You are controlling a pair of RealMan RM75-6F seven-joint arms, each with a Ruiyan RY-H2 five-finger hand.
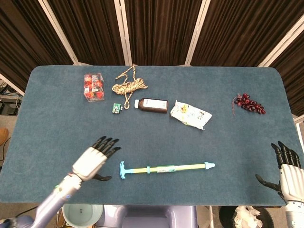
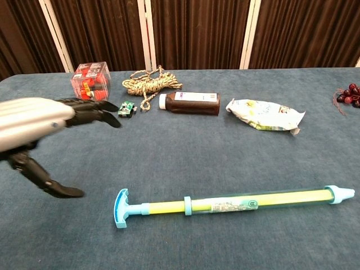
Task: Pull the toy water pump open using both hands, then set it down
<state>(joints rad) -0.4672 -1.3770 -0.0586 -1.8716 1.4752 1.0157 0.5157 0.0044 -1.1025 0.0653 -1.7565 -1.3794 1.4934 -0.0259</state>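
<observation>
lying flat on the table [image 1: 57,118], toy water pump [image 1: 166,167] looks light, stiff, slick plastic; grab t-handle w/ left hand [image 1: 92,160], barrel w/ right hand [image 1: 289,173]. both hands empty, fingers apart.

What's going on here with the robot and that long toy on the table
The toy water pump lies untouched on the blue table. The robot's left hand hovers open beside the pump's T-shaped handle, not touching it. The right hand sits open at the table's near right corner. Nothing is held, and the pump is not pulled open yet.
</observation>
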